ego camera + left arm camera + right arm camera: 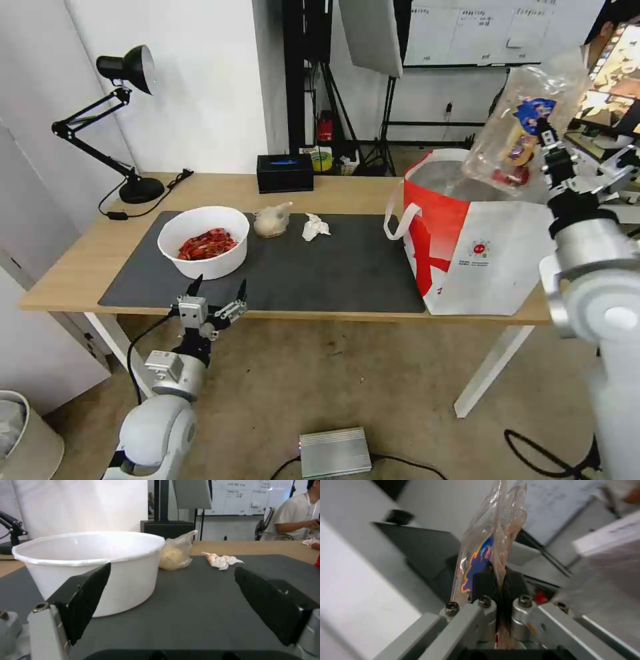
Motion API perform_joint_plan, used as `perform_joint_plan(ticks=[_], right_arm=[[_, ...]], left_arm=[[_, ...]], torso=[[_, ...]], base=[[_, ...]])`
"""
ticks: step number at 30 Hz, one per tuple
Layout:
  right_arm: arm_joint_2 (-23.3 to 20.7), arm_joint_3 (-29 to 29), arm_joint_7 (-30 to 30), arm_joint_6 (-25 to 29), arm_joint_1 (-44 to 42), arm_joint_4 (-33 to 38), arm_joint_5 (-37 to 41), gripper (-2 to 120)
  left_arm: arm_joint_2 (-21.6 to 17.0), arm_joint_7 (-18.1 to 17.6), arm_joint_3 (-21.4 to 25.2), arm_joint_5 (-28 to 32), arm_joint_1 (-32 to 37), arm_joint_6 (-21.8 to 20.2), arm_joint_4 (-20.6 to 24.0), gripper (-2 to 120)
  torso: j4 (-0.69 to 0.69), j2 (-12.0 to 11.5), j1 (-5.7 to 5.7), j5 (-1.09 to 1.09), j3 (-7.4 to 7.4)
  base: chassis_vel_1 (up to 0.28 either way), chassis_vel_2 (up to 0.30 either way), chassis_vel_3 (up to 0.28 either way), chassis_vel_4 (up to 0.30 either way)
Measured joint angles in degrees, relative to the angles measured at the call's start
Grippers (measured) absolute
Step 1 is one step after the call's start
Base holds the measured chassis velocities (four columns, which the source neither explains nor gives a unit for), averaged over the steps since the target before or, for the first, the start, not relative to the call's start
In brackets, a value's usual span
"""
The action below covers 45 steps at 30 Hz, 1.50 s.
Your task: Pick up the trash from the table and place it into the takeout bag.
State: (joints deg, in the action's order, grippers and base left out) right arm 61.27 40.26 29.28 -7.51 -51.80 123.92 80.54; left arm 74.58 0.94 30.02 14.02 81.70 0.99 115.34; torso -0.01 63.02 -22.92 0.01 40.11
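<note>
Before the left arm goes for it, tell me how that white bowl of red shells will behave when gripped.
The white bowl looks thin-walled plastic, so its rim would probably flex under a pinch. It holds only a shallow heap of shells, so it is likely light and may slide on the grey mat. The open left gripper would likely tip it if lifting by one side.

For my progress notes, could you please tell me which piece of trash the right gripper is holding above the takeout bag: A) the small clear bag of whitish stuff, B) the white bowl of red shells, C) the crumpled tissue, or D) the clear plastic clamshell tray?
D: the right gripper has its jaws shut on the clear plastic clamshell tray, raised over the takeout bag; the other three lie on the table.
</note>
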Motion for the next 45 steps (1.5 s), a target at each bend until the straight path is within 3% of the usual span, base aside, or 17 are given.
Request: perform_joint_plan(ticks=[9,20,21,25,27,36,39,41,45], right_arm=[[-2.20,-3.14,17.82,-1.63,9.79,-7.33,7.04,0],[-0.22,-3.99,23.47,-2.48,12.49,-9.61,10.13,0],[0.23,-4.14,23.45,-2.88,12.28,-9.60,10.09,7],[0.56,-4.20,23.41,-3.06,12.12,-9.53,9.94,17],[0.65,-4.21,23.36,-3.22,11.85,-9.29,9.82,28],[0.66,-4.00,22.73,-3.35,10.41,-8.42,9.55,57],[0.67,-3.89,17.41,-2.90,8.92,-6.96,6.62,72],[0.67,-3.88,14.18,-2.14,8.25,-6.14,5.15,75],[0.60,-3.92,4.08,0.55,6.13,-3.10,2.30,68]], left_arm=[[0.53,0.94,-0.51,-0.76,-0.62,-0.18,-0.36,100],[0.38,0.97,-0.10,-0.56,-0.92,-0.23,-0.33,100],[0.45,0.97,-0.08,-0.54,-1.01,-0.23,-0.39,100],[0.50,0.97,-0.02,-0.50,-1.11,-0.24,-0.45,100],[0.51,0.97,0.11,-0.47,-1.14,-0.25,-0.51,100],[0.51,0.97,0.31,-0.41,-1.16,-0.25,-0.58,100],[0.59,0.97,0.46,-0.39,-1.16,-0.25,-0.58,100],[0.66,0.97,0.52,-0.38,-1.15,-0.24,-0.58,100],[0.95,0.90,0.53,-0.37,-1.15,-0.20,-0.77,100]], torso=[[0.01,0.00,0.00,0.00,0.00],[0.01,0.00,-0.01,-0.01,0.00],[0.01,0.00,0.00,-0.01,0.00],[0.01,0.00,0.00,-0.01,0.00],[0.01,0.00,0.00,-0.01,0.00],[0.00,0.01,0.00,-0.01,0.00],[0.01,0.00,0.00,-0.01,0.00],[0.01,0.01,0.00,0.00,0.00],[0.01,0.01,0.00,-0.02,0.00]], base=[[0.000,0.000,0.000,0.000],[0.000,0.000,0.000,0.000],[0.000,0.000,0.000,0.000],[0.000,0.000,0.000,0.000],[0.000,0.000,0.000,0.000],[0.000,0.000,0.000,0.000],[0.000,0.000,0.000,0.000],[0.000,0.000,0.000,0.000],[0.000,0.000,0.000,0.000]])
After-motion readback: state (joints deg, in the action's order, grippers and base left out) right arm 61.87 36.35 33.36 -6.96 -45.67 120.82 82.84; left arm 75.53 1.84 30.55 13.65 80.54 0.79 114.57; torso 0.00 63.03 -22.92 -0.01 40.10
